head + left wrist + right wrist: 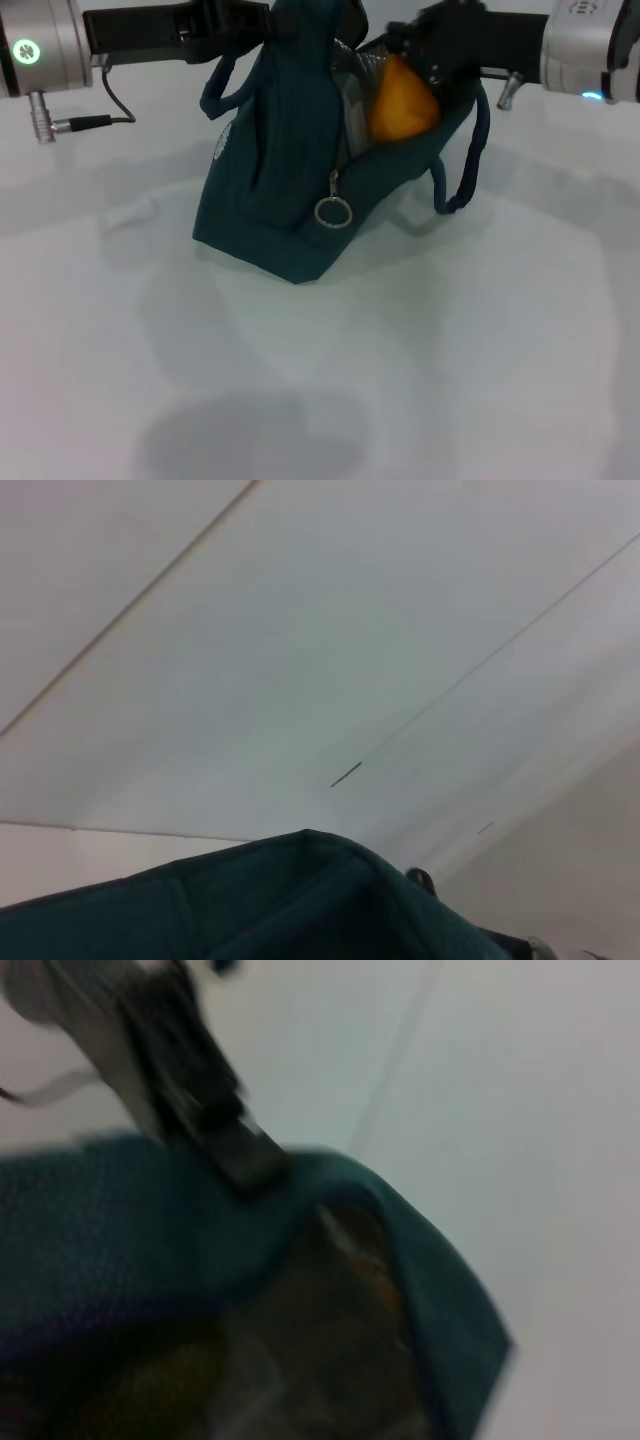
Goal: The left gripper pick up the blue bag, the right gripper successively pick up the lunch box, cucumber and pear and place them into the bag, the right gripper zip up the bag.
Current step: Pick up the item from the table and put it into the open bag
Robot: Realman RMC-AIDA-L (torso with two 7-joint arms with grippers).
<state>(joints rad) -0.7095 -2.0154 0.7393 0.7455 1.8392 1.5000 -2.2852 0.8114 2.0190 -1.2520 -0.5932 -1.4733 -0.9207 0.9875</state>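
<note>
The blue bag [270,180] stands on the white table, its top lifted and its mouth open toward the right. My left gripper [250,25] is shut on the bag's upper edge, near one handle. My right gripper [425,55] is at the bag's mouth, shut on the top of the yellow-orange pear [400,100], which sits inside the opening. Grey lining [352,95] shows behind the pear. The lunch box and cucumber are hidden. In the right wrist view the left gripper [215,1125] pinches the bag's rim [400,1220] above its dark interior. The left wrist view shows only the bag's edge [300,895].
A zipper pull with a metal ring [333,212] hangs at the bag's near corner. A handle strap [470,165] dangles on the right side. White tabletop [320,380] stretches in front of the bag. A cable [110,105] trails from the left arm.
</note>
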